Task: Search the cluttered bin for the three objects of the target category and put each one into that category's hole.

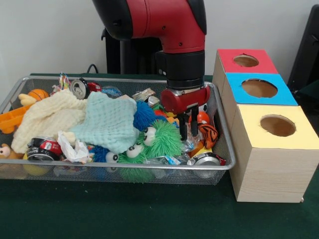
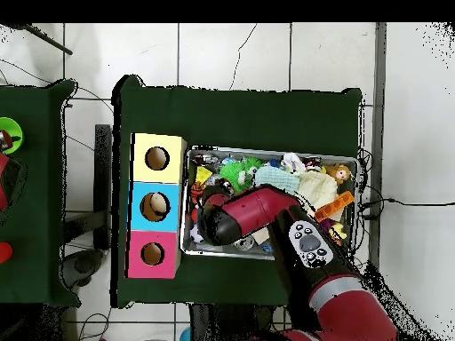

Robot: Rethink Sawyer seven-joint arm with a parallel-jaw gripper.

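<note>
Green table (image 1: 99, 214); end effector (image 1: 187, 130), fingers slightly apart, empty, just left of orange tiger toy (image 1: 207, 132).

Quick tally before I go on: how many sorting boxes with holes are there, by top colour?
Red-topped box: 1
Blue-topped box: 1
Yellow-topped box: 1
Total: 3, each with one round hole, standing in a row beside the wire bin.

Arm (image 2: 267, 213): I'm seeing it reaching over the bin (image 2: 351, 164), hiding its middle.
Boxes (image 2: 156, 206): sitting beside the bin, apparently touching it.
</note>
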